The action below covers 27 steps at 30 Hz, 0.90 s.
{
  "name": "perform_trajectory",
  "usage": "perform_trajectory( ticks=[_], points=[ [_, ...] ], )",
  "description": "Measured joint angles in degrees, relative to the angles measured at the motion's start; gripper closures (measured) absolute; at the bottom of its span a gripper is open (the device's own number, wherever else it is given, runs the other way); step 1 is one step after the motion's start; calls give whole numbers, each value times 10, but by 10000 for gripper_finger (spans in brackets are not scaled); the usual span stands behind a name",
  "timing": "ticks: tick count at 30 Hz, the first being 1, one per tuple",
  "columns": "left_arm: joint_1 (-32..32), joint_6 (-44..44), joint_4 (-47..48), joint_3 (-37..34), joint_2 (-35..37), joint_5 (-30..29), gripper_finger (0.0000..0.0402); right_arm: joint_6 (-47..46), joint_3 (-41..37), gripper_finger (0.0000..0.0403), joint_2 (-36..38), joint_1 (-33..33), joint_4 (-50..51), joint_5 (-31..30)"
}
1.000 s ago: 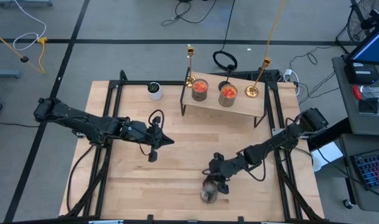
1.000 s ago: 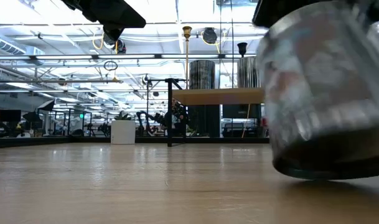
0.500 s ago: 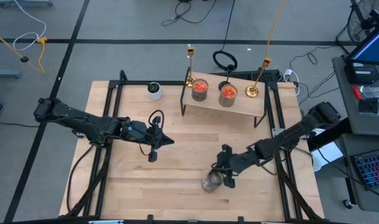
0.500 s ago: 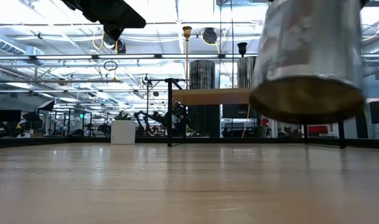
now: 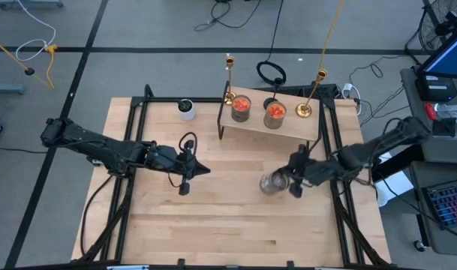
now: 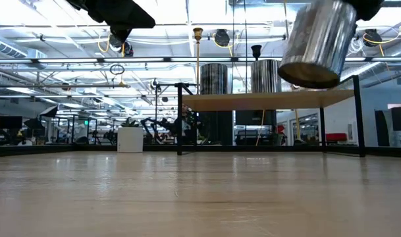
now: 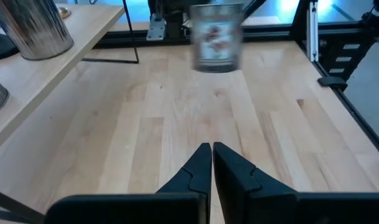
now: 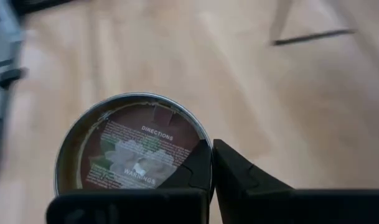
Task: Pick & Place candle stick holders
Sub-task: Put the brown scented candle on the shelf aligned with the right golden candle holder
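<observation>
A clear-grey glass jar (image 5: 269, 183) hangs tilted above the table's right middle, also visible in the low view (image 6: 317, 43) and the left wrist view (image 7: 217, 37). My right gripper (image 5: 290, 182) is shut on it. On the small wooden shelf (image 5: 288, 131) at the far side stand two orange-red jars (image 5: 242, 107) (image 5: 275, 114), a small black holder (image 6: 256, 50) and two gold stemmed holders (image 5: 229, 82) (image 5: 311, 96). My left gripper (image 5: 204, 171) waits shut over the table's left middle, touching nothing. My right gripper pinches the jar's wall at its open rim (image 8: 205, 142), one finger (image 8: 198, 167) inside the jar and the other (image 8: 231, 169) outside. The fingers slant down from the table's right side. The jar hangs tilted, lifted clear of the table.
A small white cup (image 5: 186, 108) with a dark inside stands at the far edge, left of the shelf. The shelf's black legs (image 6: 180, 118) stand on the table. Bare wood (image 5: 213, 217) lies across the near half.
My right gripper has risen and drawn back from the table's near edge toward the far right, nearer the shelf. It has carried the clear-grey jar with it. The jar was already held tilted, low at the table top, a second ago and now hangs tilted, clear of it.
</observation>
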<state>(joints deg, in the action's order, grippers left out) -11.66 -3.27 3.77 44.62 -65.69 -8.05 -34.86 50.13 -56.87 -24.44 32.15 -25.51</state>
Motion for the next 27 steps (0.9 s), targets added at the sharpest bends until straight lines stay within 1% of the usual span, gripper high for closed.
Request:
perform_trajectory(
  ticks=[4,6,9,19,22,27],
  points=[
    [0,0,-11,0,0,0,378,-2,0,402,44,32,65,-35],
    [0,0,-12,0,0,0,378,-2,2,402,63,48,90,-43],
    [0,0,-12,0,0,0,378,2,26,402,78,70,149,-46],
    [0,0,-14,0,0,0,378,26,167,402,69,144,320,-97],
    [0,0,-14,0,0,0,378,26,184,403,67,178,359,-111],
    [0,0,-14,0,0,0,378,33,188,403,67,239,376,-135]
  ],
)
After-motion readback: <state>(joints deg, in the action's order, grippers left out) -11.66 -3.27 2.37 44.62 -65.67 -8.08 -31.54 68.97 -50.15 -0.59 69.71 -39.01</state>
